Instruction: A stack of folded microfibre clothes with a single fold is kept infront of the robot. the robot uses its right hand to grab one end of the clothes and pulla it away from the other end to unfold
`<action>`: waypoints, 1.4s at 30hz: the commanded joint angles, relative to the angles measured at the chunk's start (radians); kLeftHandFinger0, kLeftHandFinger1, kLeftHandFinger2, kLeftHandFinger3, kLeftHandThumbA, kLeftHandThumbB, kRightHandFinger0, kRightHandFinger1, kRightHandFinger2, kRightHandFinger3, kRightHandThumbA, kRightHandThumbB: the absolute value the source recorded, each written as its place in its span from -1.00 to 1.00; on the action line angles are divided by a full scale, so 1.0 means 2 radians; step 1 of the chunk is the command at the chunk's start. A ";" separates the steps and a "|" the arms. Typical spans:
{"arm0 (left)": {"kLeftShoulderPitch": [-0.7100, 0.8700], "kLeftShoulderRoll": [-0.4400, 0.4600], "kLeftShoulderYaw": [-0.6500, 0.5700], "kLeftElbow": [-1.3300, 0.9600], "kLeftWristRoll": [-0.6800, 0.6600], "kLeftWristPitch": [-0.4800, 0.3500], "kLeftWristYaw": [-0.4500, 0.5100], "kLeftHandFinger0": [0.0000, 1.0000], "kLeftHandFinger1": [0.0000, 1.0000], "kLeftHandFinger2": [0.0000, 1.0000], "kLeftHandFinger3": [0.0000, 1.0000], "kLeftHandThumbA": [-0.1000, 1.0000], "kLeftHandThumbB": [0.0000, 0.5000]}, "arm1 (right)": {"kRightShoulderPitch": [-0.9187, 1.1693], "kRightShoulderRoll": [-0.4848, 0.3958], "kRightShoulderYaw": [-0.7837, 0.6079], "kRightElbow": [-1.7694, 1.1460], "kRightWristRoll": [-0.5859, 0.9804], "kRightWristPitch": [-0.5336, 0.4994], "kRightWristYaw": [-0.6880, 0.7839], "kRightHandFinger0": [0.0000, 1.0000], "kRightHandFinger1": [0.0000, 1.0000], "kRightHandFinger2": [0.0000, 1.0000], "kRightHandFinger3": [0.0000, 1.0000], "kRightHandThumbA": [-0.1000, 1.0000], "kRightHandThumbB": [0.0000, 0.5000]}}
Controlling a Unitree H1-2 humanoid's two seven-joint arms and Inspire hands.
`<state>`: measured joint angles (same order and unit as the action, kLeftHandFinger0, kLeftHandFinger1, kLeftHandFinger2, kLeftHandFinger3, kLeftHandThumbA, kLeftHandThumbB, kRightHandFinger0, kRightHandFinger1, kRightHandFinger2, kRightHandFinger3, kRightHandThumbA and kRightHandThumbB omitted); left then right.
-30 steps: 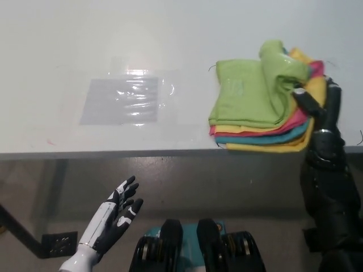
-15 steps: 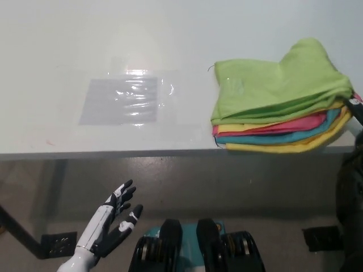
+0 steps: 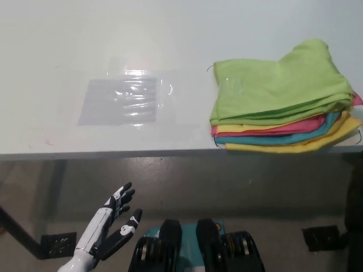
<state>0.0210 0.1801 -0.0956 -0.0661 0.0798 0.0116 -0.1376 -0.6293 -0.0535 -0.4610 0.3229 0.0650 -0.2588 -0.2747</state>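
Judging from the top layer, seems to sit at the end of the pull: finds the green cloth (image 3: 278, 85) opened out wide across the stack of cloths (image 3: 283, 122), with no hand on it. Shows nothing of the right hand anywhere in the head view, so cannot tell whether released, clenched or grasping anything. Shows the left hand (image 3: 110, 224) low at the lower left, below the table's front edge, holding nothing, with its fingers spread and well apart from the stack.

Calls next, most likely, for bringing the right hand back to rest in front of the table, leaving the cloths as they are.

Places the stack on the right part of the white table (image 3: 113, 34), close to the front edge, near a clear plastic sheet (image 3: 122, 101) lying flat to its left but not touching it. Looks soft and slightly rumpled on top, the far right corner humped up; below, reveals thin pink, teal and yellow edges fanned out along the front and right side, the lowest yellow layer reaching nearly to the table's edge.
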 commanded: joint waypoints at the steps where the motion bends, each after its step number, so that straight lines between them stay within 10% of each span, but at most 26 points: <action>1: 0.004 0.014 0.003 -0.015 0.003 -0.020 -0.006 1.00 1.00 1.00 1.00 0.23 -0.37 | -0.022 0.027 0.054 -0.330 -0.137 0.007 -0.012 1.00 1.00 1.00 1.00 1.00 -0.24; 6: 0.006 0.016 0.001 -0.017 0.003 -0.016 -0.008 1.00 1.00 1.00 1.00 0.21 -0.37 | 0.001 0.044 0.091 -0.471 -0.151 0.014 0.045 1.00 1.00 1.00 1.00 1.00 -0.23; 11: 0.010 0.017 -0.003 -0.017 0.004 -0.018 -0.012 1.00 1.00 1.00 1.00 0.21 -0.36 | 0.075 0.055 0.146 -0.516 -0.161 0.001 0.099 1.00 1.00 1.00 1.00 1.00 -0.66; 19: 0.033 0.006 0.010 -0.031 -0.014 -0.029 -0.002 1.00 1.00 1.00 1.00 0.73 -0.40 | 0.271 0.072 0.267 -0.474 -0.178 -0.081 0.126 1.00 1.00 1.00 1.00 1.00 -0.88; 24: 0.027 0.003 0.029 -0.021 -0.041 -0.051 0.001 1.00 1.00 1.00 1.00 0.81 -0.38 | 0.340 0.064 0.297 -0.404 -0.187 -0.106 0.094 1.00 1.00 1.00 1.00 0.99 -0.68; 42: 0.014 -0.019 0.069 -0.015 -0.078 -0.033 0.002 1.00 1.00 1.00 1.00 0.82 -0.34 | 0.347 -0.007 0.264 -0.249 -0.048 0.054 0.127 1.00 1.00 1.00 1.00 0.76 -0.82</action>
<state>0.0572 0.1451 0.0291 -0.0836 -0.0475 -0.0178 -0.1373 0.0756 -0.0445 0.0819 -0.1907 -0.0831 -0.2371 -0.0687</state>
